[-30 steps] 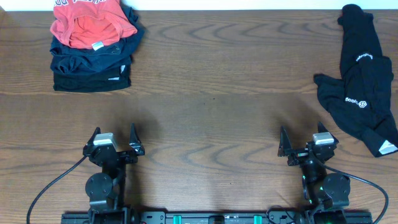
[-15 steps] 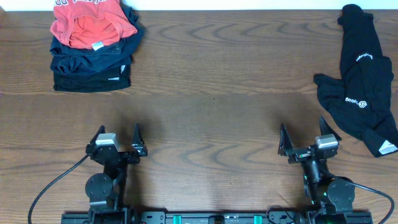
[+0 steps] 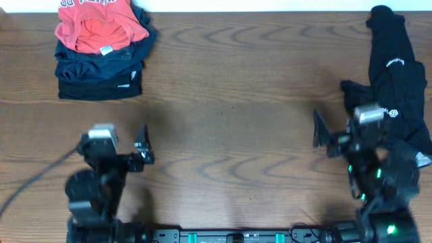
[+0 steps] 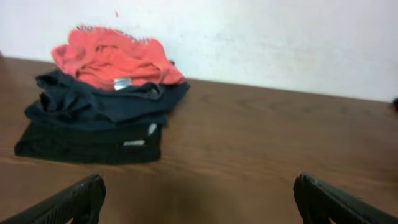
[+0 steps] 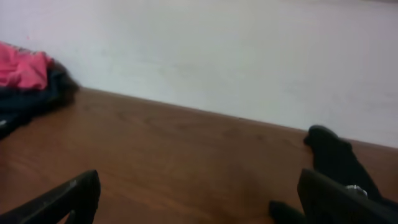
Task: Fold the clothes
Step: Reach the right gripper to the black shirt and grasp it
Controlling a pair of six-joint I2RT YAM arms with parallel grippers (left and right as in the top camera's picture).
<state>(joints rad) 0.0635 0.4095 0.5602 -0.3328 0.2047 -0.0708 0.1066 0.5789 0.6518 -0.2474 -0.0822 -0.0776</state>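
Note:
The black shirt (image 3: 390, 81) with small white lettering lies crumpled at the table's far right; a white tag shows at its near corner. Part of it shows at the right of the right wrist view (image 5: 339, 158). My right gripper (image 3: 337, 123) is open and empty, just left of the shirt's near part, and its right finger overlaps the shirt in the overhead view. In its wrist view (image 5: 199, 205) bare wood and a bit of the shirt show between the fingers. My left gripper (image 3: 116, 136) is open and empty over bare wood at the near left, as its wrist view (image 4: 199, 205) also shows.
A stack of folded dark navy garments (image 3: 101, 75) with a red-orange shirt (image 3: 101, 23) on top sits at the far left corner. It also shows in the left wrist view (image 4: 99, 118). A white wall runs behind the table's far edge.
Both arms have risen and moved away from the near edge. The right gripper has moved right and farther in, up to the black shirt. Both stay open.

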